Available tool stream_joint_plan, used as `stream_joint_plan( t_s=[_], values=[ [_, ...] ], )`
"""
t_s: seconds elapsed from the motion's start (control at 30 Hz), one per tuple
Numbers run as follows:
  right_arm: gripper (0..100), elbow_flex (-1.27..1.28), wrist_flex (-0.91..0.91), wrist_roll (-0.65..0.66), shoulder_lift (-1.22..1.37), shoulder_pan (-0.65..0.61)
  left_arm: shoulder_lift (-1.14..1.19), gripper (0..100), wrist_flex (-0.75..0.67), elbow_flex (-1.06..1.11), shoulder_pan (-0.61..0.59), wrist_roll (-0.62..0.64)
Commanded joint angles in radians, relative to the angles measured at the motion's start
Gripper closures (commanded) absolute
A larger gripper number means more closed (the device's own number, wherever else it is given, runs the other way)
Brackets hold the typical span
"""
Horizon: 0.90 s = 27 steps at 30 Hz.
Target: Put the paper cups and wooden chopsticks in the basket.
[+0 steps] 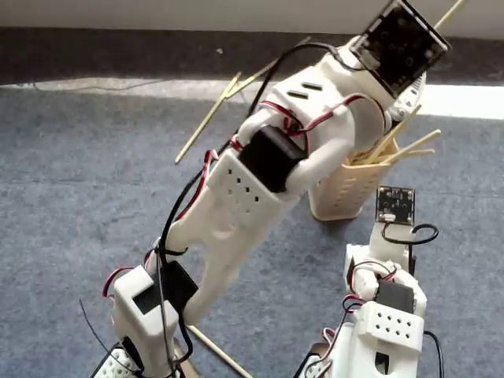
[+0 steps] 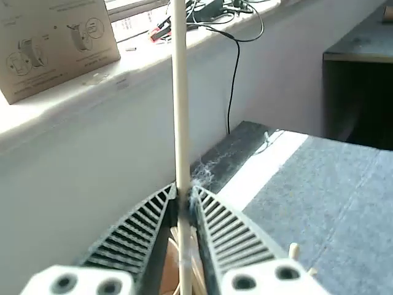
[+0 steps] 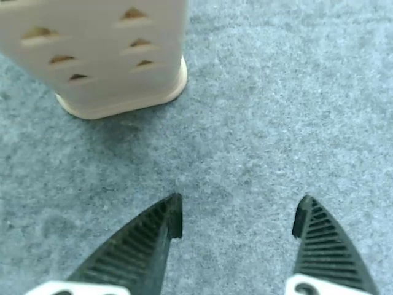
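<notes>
While clamping chopstick (image 2: 180,92) over basket (image 1: 346,193) w/ L gripper (image 2: 184,200): several sticks (image 1: 394,146) in, few loose sticks (image 1: 206,120) left on carpet (image 1: 79,173); R gripper (image 3: 236,215) wide apart, empty.

Blue-grey carpet (image 1: 71,205) is the work surface. Beige basket (image 1: 337,197) stands upright on it. Two loose wooden chopsticks (image 1: 206,118) lie well apart from the basket. A third chopstick (image 1: 220,352) lies at the near edge.

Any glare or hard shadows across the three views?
High view: washed-out sunlit strip behind the basket. Left wrist view: bright sill, shaded wall below. Right wrist view: even light, soft shadow at the basket's foot.
</notes>
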Motion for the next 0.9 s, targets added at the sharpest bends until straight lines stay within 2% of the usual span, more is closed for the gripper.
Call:
stream_joint_plan(
  t_s=[0.0, 0.13, 0.4, 0.5, 0.7, 0.77, 0.87],
  values=[
    [71.0, -0.005, -0.016, -0.012, -0.015, 0.008, -0.01, 99, -0.181, 0.225, 0.01, -0.153],
    [71.0, -0.004, -0.016, -0.012, -0.015, 0.008, -0.01, 99, -0.29, 0.344, 0.013, -0.153],
    [71.0, -0.002, -0.016, -0.008, -0.015, 0.008, -0.015, 99, -0.295, 0.45, -0.007, -0.149],
    [71.0, -0.002, -0.016, -0.008, -0.015, 0.008, -0.021, 99, -0.295, 0.481, -0.015, -0.052],
    [71.0, -0.002, -0.016, -0.006, -0.015, 0.007, -0.022, 88, -0.295, 0.478, -0.085, 0.275],
    [71.0, -0.002, -0.016, -0.006, -0.015, 0.007, -0.022, 88, -0.295, 0.478, -0.108, 0.316],
    [71.0, -0.002, -0.016, -0.006, -0.015, 0.007, -0.041, 87, -0.295, 0.481, -0.117, 0.315]
  ],
)
